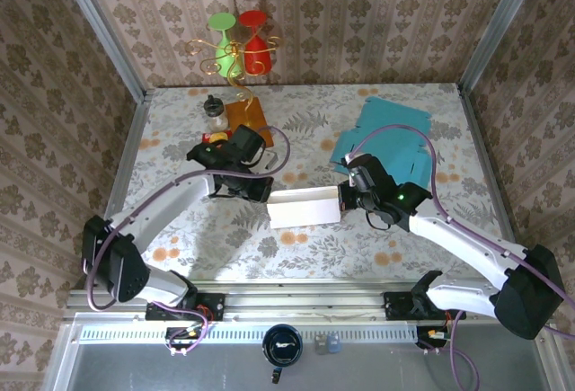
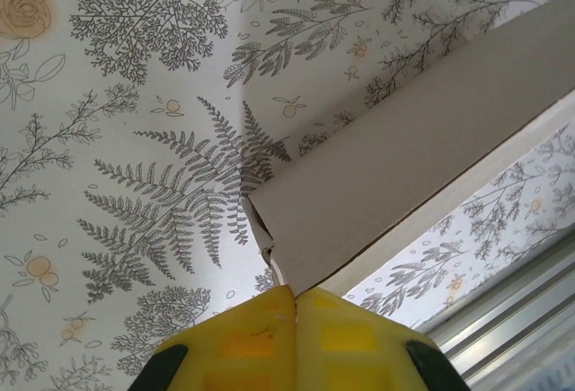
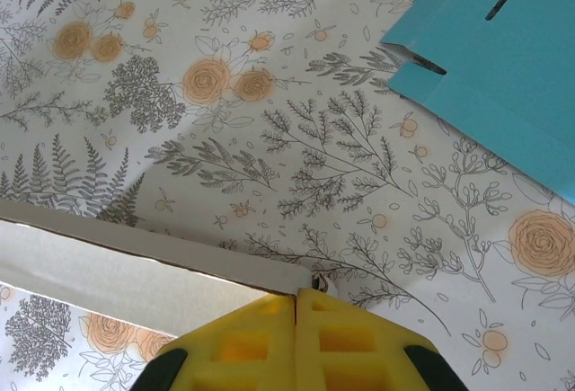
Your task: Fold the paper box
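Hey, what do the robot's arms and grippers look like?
Both the left arm and right arm have white links between black joints, with a purple cable looping along each. A small green light glows on the right arm. The left gripper and right gripper have yellow fingers with square recesses moulded in.

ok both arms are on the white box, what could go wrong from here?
1. The left gripper and right gripper each pinch the paper box at an end edge, only at the very tip; it could slip out.
2. The corner at the left gripper looks creased and slightly split; pulling apart might tear it.
3. The blue sheets lie close beyond the right gripper; a backward swing could snag them.
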Robot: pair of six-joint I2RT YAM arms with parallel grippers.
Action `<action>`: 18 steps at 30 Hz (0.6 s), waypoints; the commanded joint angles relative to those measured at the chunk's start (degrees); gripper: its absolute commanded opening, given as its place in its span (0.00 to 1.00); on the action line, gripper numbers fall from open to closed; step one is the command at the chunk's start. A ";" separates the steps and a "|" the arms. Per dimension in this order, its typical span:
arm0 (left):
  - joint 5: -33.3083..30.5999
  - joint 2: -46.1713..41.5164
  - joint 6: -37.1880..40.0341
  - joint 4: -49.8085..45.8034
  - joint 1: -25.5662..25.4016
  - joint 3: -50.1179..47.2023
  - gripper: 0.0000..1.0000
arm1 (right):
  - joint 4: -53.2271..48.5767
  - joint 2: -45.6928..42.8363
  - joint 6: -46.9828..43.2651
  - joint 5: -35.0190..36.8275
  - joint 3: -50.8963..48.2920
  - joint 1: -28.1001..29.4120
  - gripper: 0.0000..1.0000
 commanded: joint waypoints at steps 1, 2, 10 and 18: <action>1.37 1.29 -4.71 -2.06 -0.04 2.84 0.00 | 0.77 -1.65 0.88 1.28 -0.81 0.89 0.00; 1.37 1.49 -5.49 -2.19 -0.02 3.30 0.00 | 0.93 -1.82 0.86 1.29 -0.89 0.97 0.00; 1.95 2.75 -9.17 -0.46 0.32 4.44 0.00 | 2.84 -2.80 1.18 1.39 -2.43 1.33 0.00; 3.35 3.20 -10.74 0.08 0.99 3.71 0.00 | 3.01 -2.58 1.45 1.37 -2.92 1.40 0.00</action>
